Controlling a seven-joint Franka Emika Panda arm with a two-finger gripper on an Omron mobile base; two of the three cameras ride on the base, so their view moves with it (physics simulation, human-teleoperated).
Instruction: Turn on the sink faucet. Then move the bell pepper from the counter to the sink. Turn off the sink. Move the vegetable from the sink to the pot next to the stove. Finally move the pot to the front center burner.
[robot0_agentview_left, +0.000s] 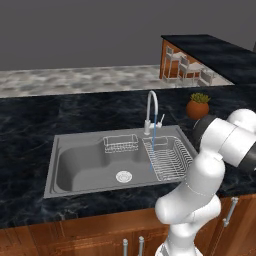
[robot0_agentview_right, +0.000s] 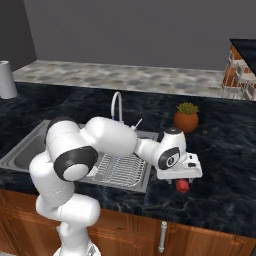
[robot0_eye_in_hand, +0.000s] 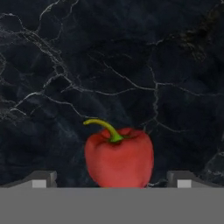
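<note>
A: We're looking across a dark marble counter with pale veins, and a lighter speckled stone strip is running along behind it under a plain grey wall.

B: Wooden cabinet fronts are showing below the edge, and a paper towel roll is standing at the far left in the right base view.

A: A small potted plant is sitting on the counter right of the sink.

B: The steel sink is lying set into the stone, and the faucet is running: a thin blue stream is falling into the wire dish rack sitting in the basin's right side.

A: A smaller wire basket is hanging at the back wall of the basin. Both are holding nothing I can make out.

B: And the bell pepper, red with a green stem, is lying on the counter right of the sink, near the front edge.

A: The gripper is hovering right over it, fingers spread wide on either side, not pinching it.
</note>
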